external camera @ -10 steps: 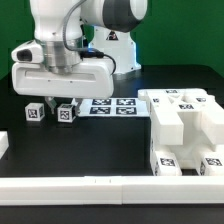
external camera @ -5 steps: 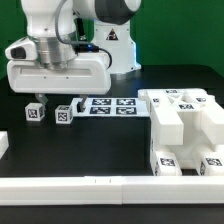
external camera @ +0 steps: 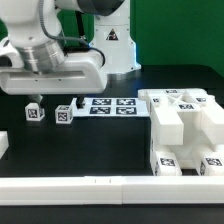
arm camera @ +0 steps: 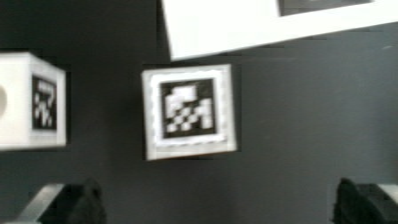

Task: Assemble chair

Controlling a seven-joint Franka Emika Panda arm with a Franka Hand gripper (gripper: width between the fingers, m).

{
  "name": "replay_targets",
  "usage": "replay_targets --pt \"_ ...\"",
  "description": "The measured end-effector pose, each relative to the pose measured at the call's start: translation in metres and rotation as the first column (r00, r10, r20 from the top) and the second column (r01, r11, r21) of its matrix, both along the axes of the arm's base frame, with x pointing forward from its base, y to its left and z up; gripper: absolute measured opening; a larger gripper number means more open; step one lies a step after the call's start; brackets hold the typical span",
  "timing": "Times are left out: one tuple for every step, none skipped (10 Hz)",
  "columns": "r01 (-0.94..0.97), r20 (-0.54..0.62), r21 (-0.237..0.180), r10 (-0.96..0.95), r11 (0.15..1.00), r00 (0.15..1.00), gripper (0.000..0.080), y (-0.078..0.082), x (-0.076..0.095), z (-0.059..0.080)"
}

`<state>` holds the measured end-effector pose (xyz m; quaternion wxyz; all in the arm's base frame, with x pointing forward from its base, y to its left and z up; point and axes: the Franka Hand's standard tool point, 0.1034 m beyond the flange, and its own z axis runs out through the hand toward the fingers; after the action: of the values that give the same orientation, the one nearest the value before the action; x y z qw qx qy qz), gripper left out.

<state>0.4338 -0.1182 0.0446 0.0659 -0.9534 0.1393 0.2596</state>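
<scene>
**Operator:** I'm looking at a matte black tabletop (external camera: 100, 150) under a green back wall (external camera: 180, 40). A long white border rail (external camera: 90, 186) runs along the near edge.

**Supervisor:** Where's the chair, and how does it lie?

**Operator:** The glossy white blocky chair structure (external camera: 185, 128) sits on the exterior view's right, close behind the rail and cut off by that side of the frame. Its long axis goes from the far side toward the rail. Black-and-white square tags face up on its far slab and face the camera on its near side. Two loose parts stand well apart from it on the exterior view's left: a small white tagged cube (external camera: 35, 113) and a second small white tagged cube (external camera: 66, 114). They are side by side, not touching, with tags toward the camera. I can't call a long axis on either.

**Supervisor:** Room to move?

**Operator:** Open black table lies between the cubes and the rail, and between the cubes and the structure. The thin flat marker board (external camera: 112, 105) lies just beside the second cube.

**Supervisor:** The hand?

**Operator:** The white arm (external camera: 50, 60) hangs over the cubes. In the wrist view the two-finger gripper (arm camera: 217, 203) is spread wide, its dark fingertips (arm camera: 71, 203) far apart and pinching nothing. The cubes sit below it, apart from the fingers.
</scene>
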Motion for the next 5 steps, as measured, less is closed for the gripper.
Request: replay_targets --pt "0.007 -0.034 -0.005 -0.007 1.0 0.999 0.0649 0.009 0.007 0.0" --pt "0.002 -0.053 0.001 -0.002 1.0 0.999 0.0649 0.016 0.004 -0.001" --pt "0.011 -0.123 0.028 -0.007 1.0 0.992 0.0649 0.016 -0.004 0.001" --pt "0.015 -0.159 0.037 -0.009 0.999 0.987 0.0649 0.014 -0.002 -0.002" --pt "0.015 -0.19 0.046 -0.006 0.999 0.982 0.0649 0.012 -0.004 -0.004"
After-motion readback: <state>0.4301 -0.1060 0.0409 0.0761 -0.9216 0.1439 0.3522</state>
